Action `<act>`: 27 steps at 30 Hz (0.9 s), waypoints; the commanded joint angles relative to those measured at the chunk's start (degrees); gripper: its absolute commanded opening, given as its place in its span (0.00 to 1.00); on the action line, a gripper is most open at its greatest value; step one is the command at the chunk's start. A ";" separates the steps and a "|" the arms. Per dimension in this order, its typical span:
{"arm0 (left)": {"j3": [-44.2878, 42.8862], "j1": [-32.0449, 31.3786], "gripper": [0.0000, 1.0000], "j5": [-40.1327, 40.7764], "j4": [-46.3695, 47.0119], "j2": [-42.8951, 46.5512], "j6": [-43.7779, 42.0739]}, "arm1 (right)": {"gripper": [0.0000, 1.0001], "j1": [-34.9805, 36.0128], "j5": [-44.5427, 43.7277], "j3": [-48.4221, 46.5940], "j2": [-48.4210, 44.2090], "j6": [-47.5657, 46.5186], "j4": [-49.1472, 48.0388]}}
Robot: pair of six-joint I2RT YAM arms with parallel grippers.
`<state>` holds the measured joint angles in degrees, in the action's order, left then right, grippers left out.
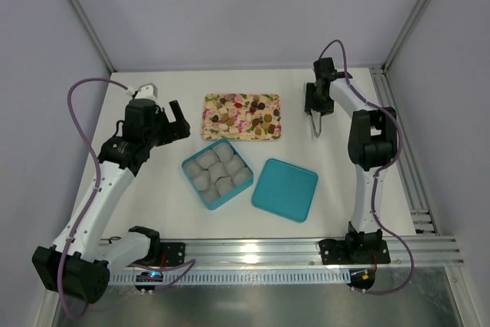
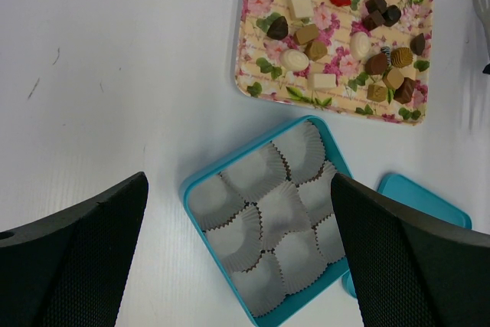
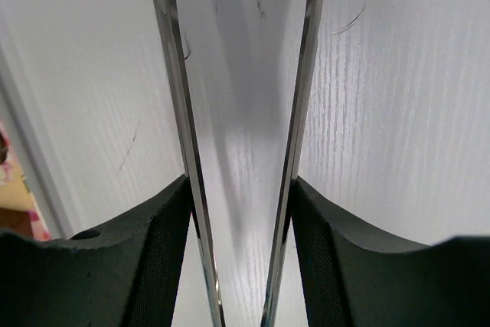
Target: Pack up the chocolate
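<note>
Top external: chocolate on tray, right pincer clasping tongs

Looking steeply down from above and behind the near edge of the desk, standing well back and taking in the whole top out to the far corners. Riding on the left wrist, hanging high over the left side, facing down toward the middle, framing the tray, the box and a corner of the lid past the spread left gripper; sharing all three with the overhead view. Riding on the right wrist, sitting very close over the desk near the far right corner, peering along the metal tongs pinched in the right gripper, catching only a sliver of tray.
</note>
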<state>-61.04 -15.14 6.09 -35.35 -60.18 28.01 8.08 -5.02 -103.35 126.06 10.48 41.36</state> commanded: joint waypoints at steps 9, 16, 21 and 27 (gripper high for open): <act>0.13 0.02 1.00 -0.64 2.57 0.42 -0.41 | 0.54 2.12 -1.05 2.98 -12.50 0.24 0.12; 0.13 0.11 1.00 -0.73 2.57 0.33 -0.32 | 0.52 3.00 -1.31 6.58 -18.12 0.59 0.47; 0.21 0.02 1.00 -0.99 2.57 0.33 -0.24 | 0.51 4.40 -0.70 8.25 -22.43 0.68 0.82; 0.21 0.11 1.00 -1.08 2.57 0.42 -0.24 | 0.51 7.74 0.62 8.60 -25.51 0.77 1.70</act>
<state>-61.01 -15.14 5.69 -35.35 -60.20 28.03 13.65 -5.10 -94.65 104.42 10.87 42.98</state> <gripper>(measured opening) 0.996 0.515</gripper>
